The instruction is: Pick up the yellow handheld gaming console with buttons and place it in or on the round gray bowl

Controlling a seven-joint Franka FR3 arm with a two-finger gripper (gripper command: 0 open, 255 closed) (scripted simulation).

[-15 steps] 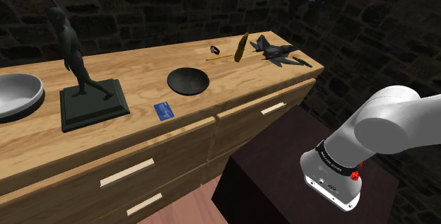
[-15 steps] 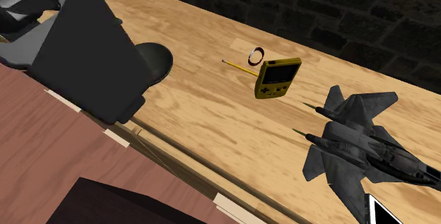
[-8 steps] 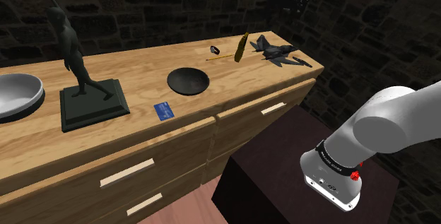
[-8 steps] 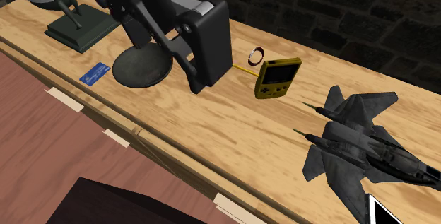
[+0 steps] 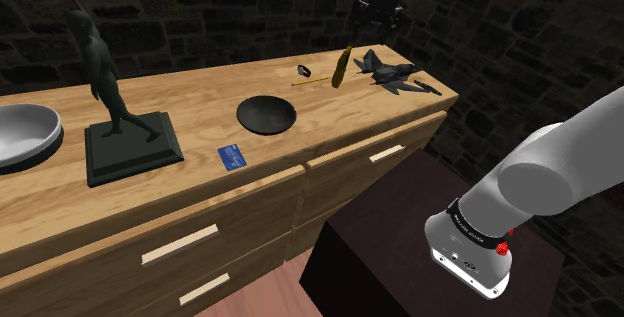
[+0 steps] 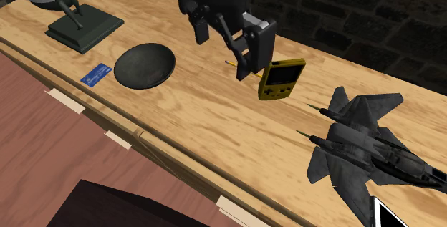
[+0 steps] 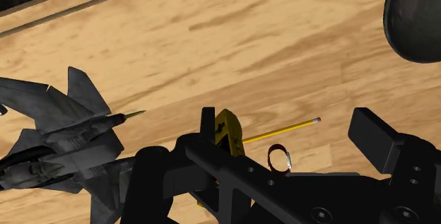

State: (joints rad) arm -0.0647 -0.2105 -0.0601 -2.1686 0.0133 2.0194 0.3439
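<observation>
Black gripper (image 7: 286, 127), fingers spread and empty, hovers above the wooden dresser top (image 6: 215, 132). The yellow handheld console (image 6: 281, 79) stands on edge below it, off-centre, close beside one finger.

Dim, even light, sharp renders

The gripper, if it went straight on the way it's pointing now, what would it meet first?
Probably the yellow console, standing on edge below the open gripper and close to one finger; after that the wooden top. Depth is hard to judge.
</observation>
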